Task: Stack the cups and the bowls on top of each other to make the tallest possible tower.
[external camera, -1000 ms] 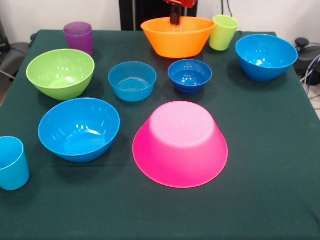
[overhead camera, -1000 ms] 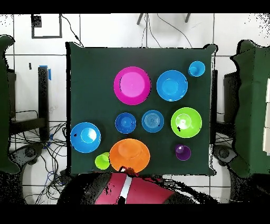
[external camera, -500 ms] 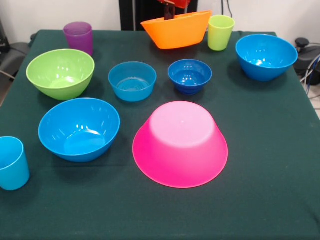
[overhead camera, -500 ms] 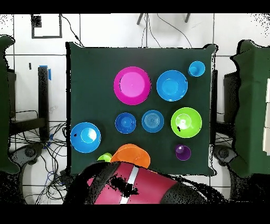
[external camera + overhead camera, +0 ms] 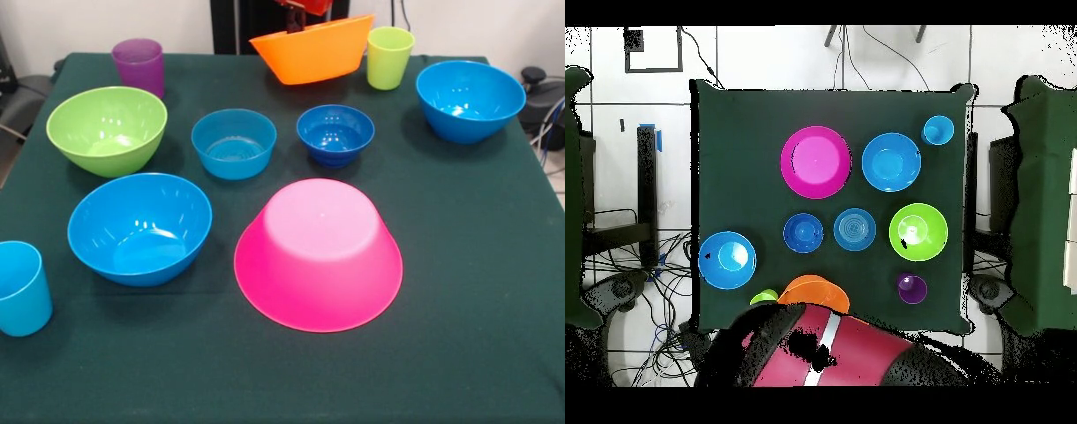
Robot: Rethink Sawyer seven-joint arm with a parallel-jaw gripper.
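My gripper (image 5: pixel 300 21) shows at the top edge of the front view, shut on the far rim of the big orange bowl (image 5: pixel 313 51), which stands tilted on the table's far side. In the overhead view my red arm (image 5: pixel 827 350) covers part of that bowl (image 5: pixel 815 292). The big pink bowl (image 5: pixel 318 252) lies upside down in the middle, with the small dark-blue bowl (image 5: pixel 335 134) upright behind it. The yellow-green cup (image 5: pixel 391 57) stands beside the orange bowl.
A small light-blue bowl (image 5: pixel 233 143), a green bowl (image 5: pixel 107 130) and two blue bowls (image 5: pixel 139 227) (image 5: pixel 470 100) sit upright on the green cloth. A purple cup (image 5: pixel 139 66) stands far left, a light-blue cup (image 5: pixel 19 288) at the near left edge.
The orange bowl has tipped back, its near side up. In the overhead view my arm has come further over it. The yellow-green cup, which leaned before, now stands upright; nothing else has moved.
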